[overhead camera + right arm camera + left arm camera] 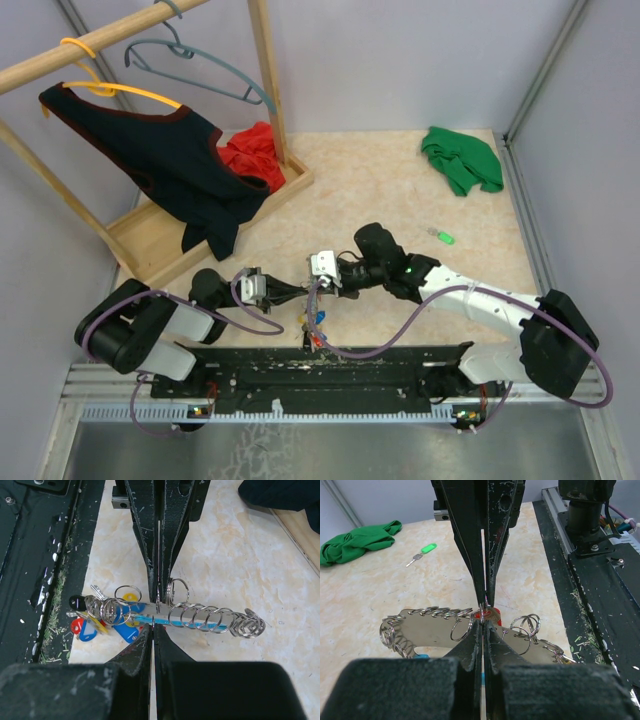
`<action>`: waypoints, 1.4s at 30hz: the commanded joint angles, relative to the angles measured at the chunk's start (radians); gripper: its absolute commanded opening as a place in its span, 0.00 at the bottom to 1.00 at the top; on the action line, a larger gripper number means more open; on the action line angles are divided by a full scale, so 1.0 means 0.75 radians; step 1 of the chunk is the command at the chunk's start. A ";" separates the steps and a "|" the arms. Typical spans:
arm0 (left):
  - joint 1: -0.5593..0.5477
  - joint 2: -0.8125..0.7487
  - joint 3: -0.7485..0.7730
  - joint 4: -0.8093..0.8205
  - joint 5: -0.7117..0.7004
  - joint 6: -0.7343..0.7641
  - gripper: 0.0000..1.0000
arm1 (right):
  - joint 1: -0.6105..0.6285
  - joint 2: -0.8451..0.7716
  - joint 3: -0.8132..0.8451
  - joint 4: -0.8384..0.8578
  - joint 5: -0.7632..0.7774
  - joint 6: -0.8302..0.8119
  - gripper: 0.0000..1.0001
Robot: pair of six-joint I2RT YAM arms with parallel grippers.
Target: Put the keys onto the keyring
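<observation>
Looking at the keyring (200, 617) sitting near the middle of the table's (400, 200) near edge, just ahead of the black rail (330, 365), tags fanned toward that rail. Got the left gripper (483, 625) clenched on one long edge of it and the right gripper (153, 627) clenched on the opposite edge, tips almost nose to nose. Spotted a red bit (490, 614) right at the pinch point, maybe the red key, honestly can't tell. Found the green key (445, 237) lying loose toward the right edge, well apart from the ring and a little nearer than the green cloth (462, 160) in the far right corner. So probably mid-step: steadying the ring for threading. To do it well: keep one claw locked to stop any swinging, pry just one split loop open with the other, feed the key's hole in at the gap, then rotate round slowly. No yanking, way too easy to tangle with so many loops side by side. As for surroundings: pale marbled tabletop, smooth and kinda slippery-looking, plain lilac walls on three sides, wooden clothes rack (268, 60) at the far left corner with a dark vest (170, 160) and a red cloth (255, 155).
</observation>
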 commanded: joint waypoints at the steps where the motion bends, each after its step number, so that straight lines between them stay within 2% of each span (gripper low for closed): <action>1: 0.007 -0.018 0.010 0.359 0.029 0.007 0.00 | 0.016 -0.041 0.029 0.078 -0.019 0.015 0.00; 14: 0.007 -0.017 0.011 0.360 0.040 0.002 0.00 | 0.014 -0.027 0.036 0.074 0.003 0.024 0.00; 42: 0.006 0.001 0.033 0.359 0.073 -0.013 0.00 | 0.015 0.000 0.069 0.129 -0.113 0.061 0.00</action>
